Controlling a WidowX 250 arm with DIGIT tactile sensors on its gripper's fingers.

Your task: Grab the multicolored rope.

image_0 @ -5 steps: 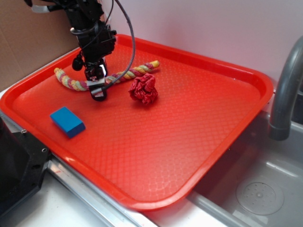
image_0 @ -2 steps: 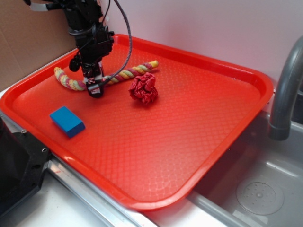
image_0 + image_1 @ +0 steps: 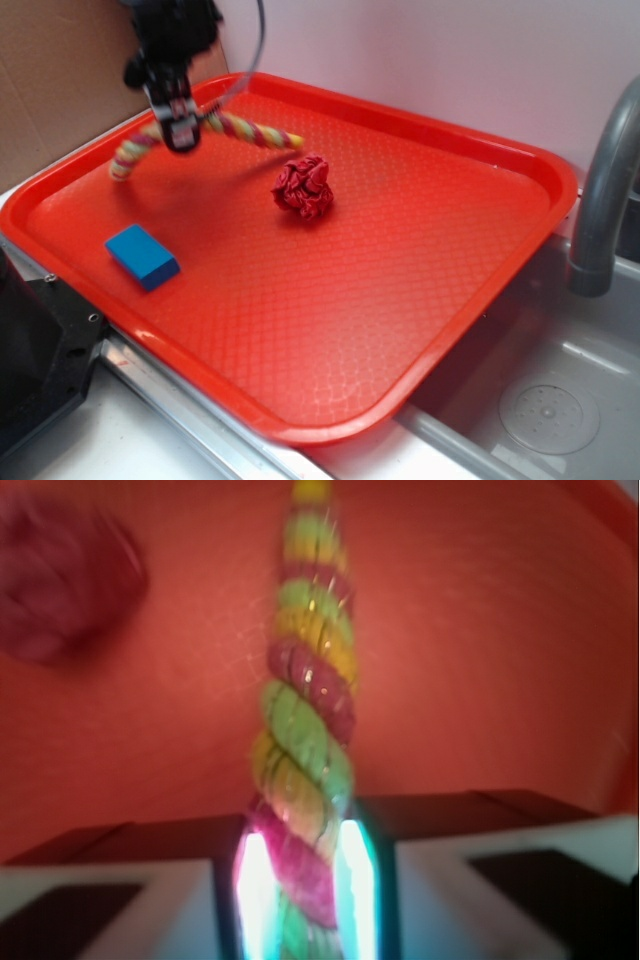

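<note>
Lifted since a second ago, the multicolored rope now hangs off the red tray, pinched mid-length in the gripper, whose jaws are clamped on it. Both rope ends droop toward 8 and 4 o'clock. From the blurry wrist view, the rope seems squeezed between the fingers. Below sit a fabric ball and blue block.

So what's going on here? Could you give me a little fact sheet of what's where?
end effector: shut on the rope, above the tray's far left corner
rope: pinched near its middle, both ends drooping, apparently lifted off the tray
tray: red, beside a sink
fabric ball: dark red, on the tray near the middle
block: blue, on the tray near its left edge
faucet: grey, at the right
</note>
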